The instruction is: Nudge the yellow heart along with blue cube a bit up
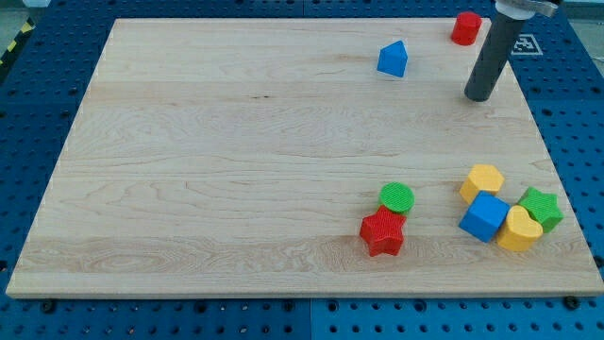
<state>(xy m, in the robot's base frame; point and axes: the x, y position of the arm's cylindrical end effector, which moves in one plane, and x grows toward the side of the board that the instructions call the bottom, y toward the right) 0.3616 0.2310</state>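
Heart and cube sit together near the right end of the counter's near edge: the yellow plastic heart-shaped block lies at the view's lower right, touching the blue plastic cube on its left. Just beyond the pair, toward the far side, rests a yellow plastic hexagon-like block, and a green plastic star-shaped block presses in at the heart's right. Further left along the near edge lie a green plastic round block and a red plastic star-shaped block, touching each other but well apart from the cluster.

Far off, a blue plastic triangular block and a red plastic cylinder stand near the far edge of the light wooden counter.

My tip is down on the wood at the far right, just near of the red cylinder — well apart from the task's pair. There are no jaws here to be apart or together; the arm ends in a plain dark rod.

The deciding relation — heart and cube lie on the near side of my tip, almost straight below it in the view. To push them up I would judge the tip must first pass around the cluster and come in from their near side.
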